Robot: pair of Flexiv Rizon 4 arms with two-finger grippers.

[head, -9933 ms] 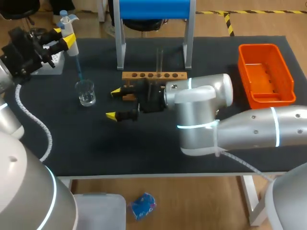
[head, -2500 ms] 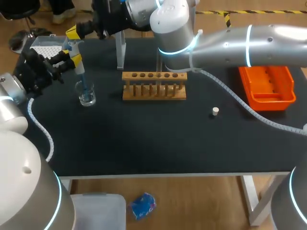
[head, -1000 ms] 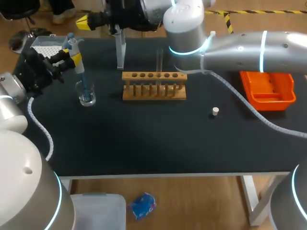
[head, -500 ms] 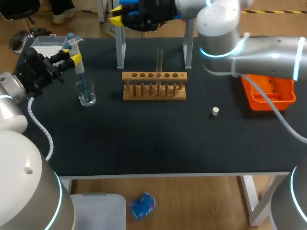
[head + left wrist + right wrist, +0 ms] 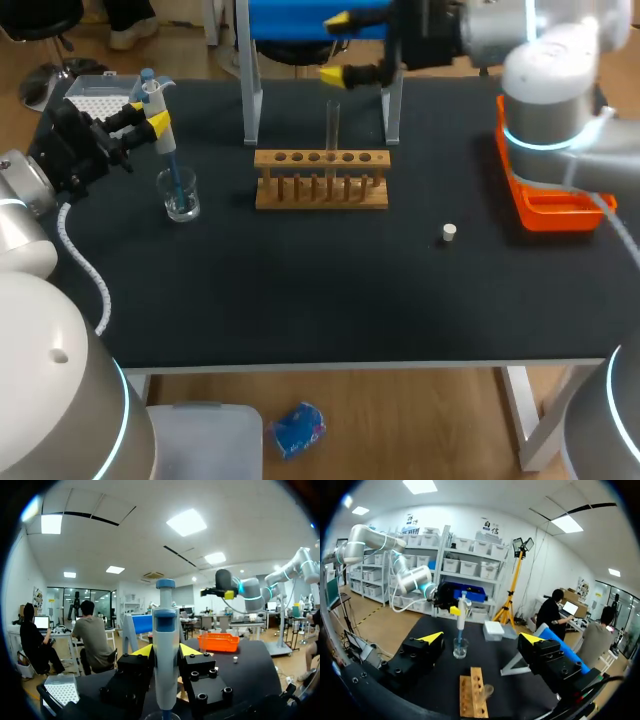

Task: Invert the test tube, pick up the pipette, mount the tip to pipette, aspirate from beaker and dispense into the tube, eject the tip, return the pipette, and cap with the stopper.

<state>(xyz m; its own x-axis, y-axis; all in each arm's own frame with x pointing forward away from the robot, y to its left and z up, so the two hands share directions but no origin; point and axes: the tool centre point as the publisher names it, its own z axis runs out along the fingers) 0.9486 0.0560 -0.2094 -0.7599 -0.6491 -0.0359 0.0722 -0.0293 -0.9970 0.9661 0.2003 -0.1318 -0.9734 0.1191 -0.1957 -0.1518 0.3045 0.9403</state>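
– Right gripper (image 5: 338, 46) has swung rightward along the bench's (image 5: 300, 300) far edge. From above it is now by the tube (image 5: 333, 122) standing in the rack (image 5: 320, 182), its fingers wide apart and empty.
– And the left?
– Lowered. The left gripper (image 5: 150, 112) clamps the pipette (image 5: 160, 135), whose tip is in the beaker (image 5: 179, 195) near the left edge.
– Left wrist?
– Both fingers press the pipette's body.
– Right wrist?
– Fingers spread, nothing between them. Rack and tube ahead, beaker beyond.

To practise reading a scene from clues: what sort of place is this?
Likely a robotics lab staging a chemistry bench task: a pipette dips into a beaker, beside a wooden rack holding a test tube.
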